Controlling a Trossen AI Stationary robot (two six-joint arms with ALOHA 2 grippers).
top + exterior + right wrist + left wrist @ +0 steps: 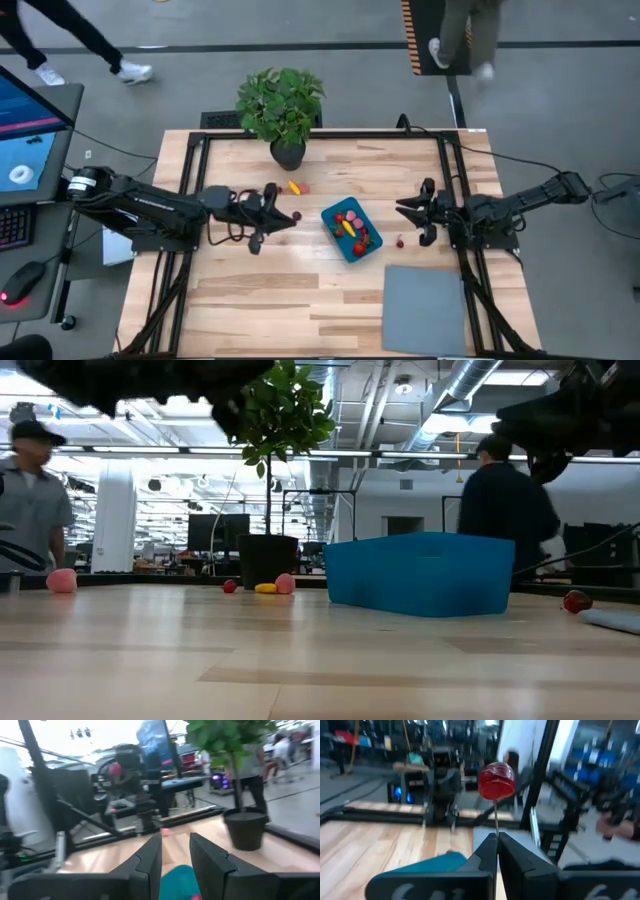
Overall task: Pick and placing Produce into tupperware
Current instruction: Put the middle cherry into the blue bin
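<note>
The teal-blue tub point(352, 228) point(420, 575) sits mid-table with several red and yellow produce pieces inside. My left gripper point(284, 216) point(497, 840) hovers just left of the tub, shut on a red cherry point(496, 780) point(296, 215). My right gripper point(412, 222) point(175, 855) is open, right of the tub, touching nothing. A loose red cherry point(399, 241) point(575, 600) lies on the table near it. A yellow piece point(294, 186) point(265, 588) and a pink piece point(305, 187) point(285, 583) lie by the plant pot. Another pink piece point(62, 580) lies farther left. My left gripper pinches the cherry's thin stem point(496, 822) between its two fingertips. The fingers reach level from the table's left toward the tub. The red fruit stands out beyond the fingertips, lifted clear of the table.
A potted green plant point(283, 110) stands at the far edge behind the tub. A flat grey mat point(425, 310) lies at the near right. Dark frame rails point(190, 200) run along both table sides. People walk in the room beyond.
</note>
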